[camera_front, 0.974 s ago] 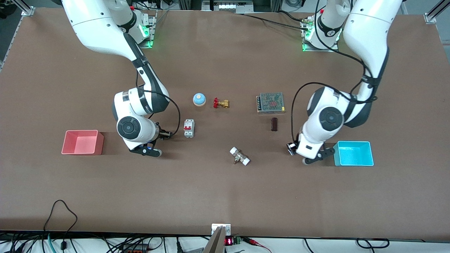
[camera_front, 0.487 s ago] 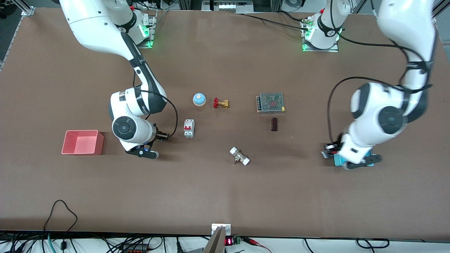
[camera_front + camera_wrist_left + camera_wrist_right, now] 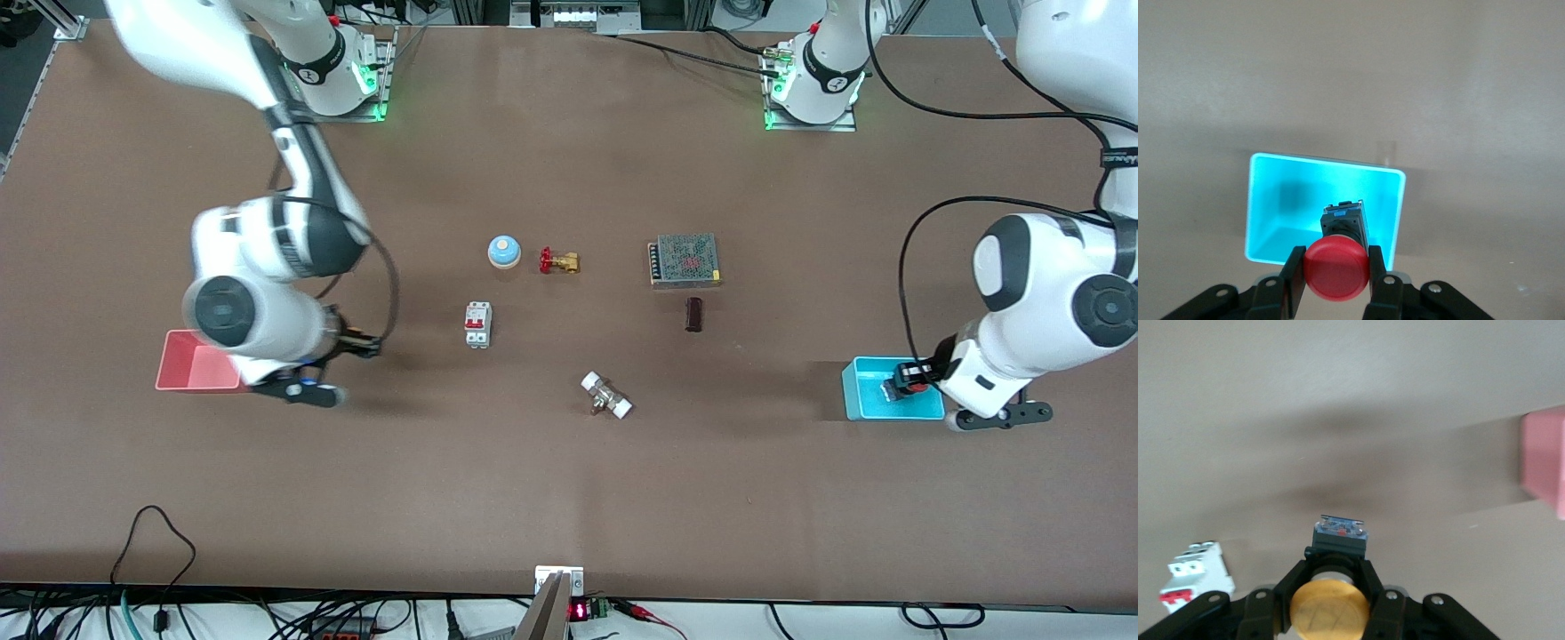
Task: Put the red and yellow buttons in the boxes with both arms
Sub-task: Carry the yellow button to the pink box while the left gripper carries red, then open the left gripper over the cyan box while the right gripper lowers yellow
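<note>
Over the cyan box [image 3: 1325, 207], I see my left gripper [image 3: 1336, 270] clamping the round, glossy red button [image 3: 1336, 270]. Beside the pink box [image 3: 1545, 460], my right gripper [image 3: 1330, 610] grips the yellow button [image 3: 1330, 612] over the table [image 3: 498, 480].

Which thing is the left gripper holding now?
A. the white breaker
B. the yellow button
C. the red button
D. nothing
C: in the left wrist view, the left gripper is closed on the red button, held over the blue box.
</note>
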